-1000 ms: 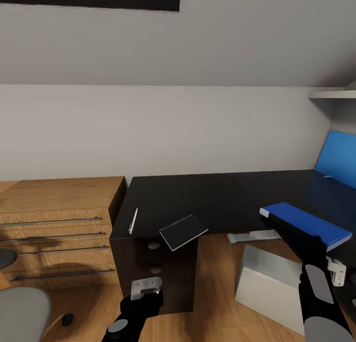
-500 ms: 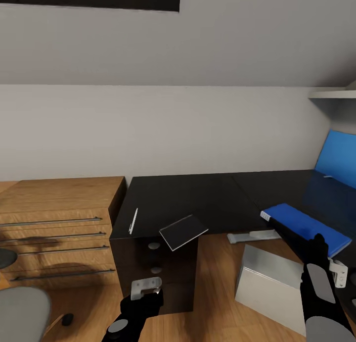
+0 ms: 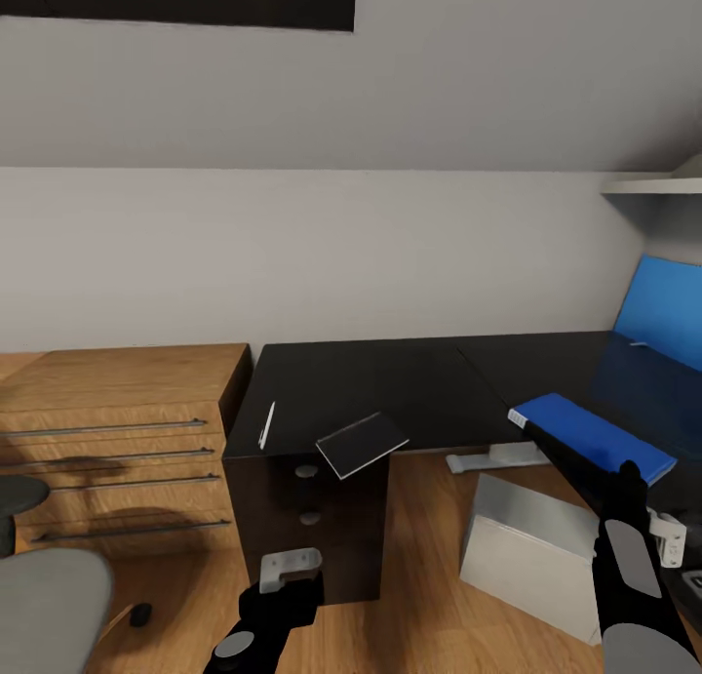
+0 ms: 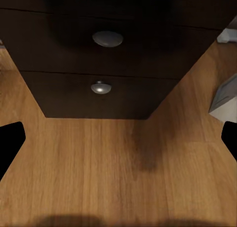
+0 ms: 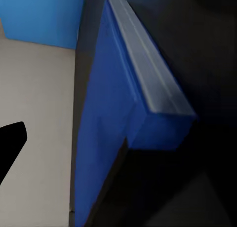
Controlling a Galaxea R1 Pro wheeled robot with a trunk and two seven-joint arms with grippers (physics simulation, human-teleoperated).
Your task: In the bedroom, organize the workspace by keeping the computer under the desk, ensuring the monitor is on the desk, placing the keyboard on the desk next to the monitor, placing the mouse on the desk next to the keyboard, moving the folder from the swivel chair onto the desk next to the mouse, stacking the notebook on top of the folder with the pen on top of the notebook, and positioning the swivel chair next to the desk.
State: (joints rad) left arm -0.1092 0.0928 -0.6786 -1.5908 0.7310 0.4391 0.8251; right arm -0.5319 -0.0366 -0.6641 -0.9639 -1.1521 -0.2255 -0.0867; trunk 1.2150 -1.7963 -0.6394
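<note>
The black L-shaped desk (image 3: 390, 386) fills the middle of the head view. On its right wing lies the blue folder (image 3: 590, 432), seen close up in the right wrist view (image 5: 111, 128). My right gripper (image 3: 629, 479) hovers open just short of the folder's near end, apart from it. The notebook (image 3: 362, 445) hangs tilted over the desk's front edge, and the white pen (image 3: 265, 425) lies to its left. The grey computer (image 3: 531, 547) rests tilted on the floor beside the pedestal. My left gripper (image 3: 291, 578) is open and low in front of the drawers. The swivel chair (image 3: 44, 596) is at the lower left.
A light wood cabinet (image 3: 117, 430) with bar handles adjoins the desk's left end. The dark drawer pedestal (image 4: 98, 64) has silver knobs. A bright blue upright panel (image 3: 668, 313) leans at the far right under a shelf (image 3: 648, 186). A pale bar (image 3: 492, 456) lies on the wood floor.
My right gripper has stayed near the folder, which stays on the desk. The whole picture has shifted slightly, so the camera moved. The left arm holds its pose.
</note>
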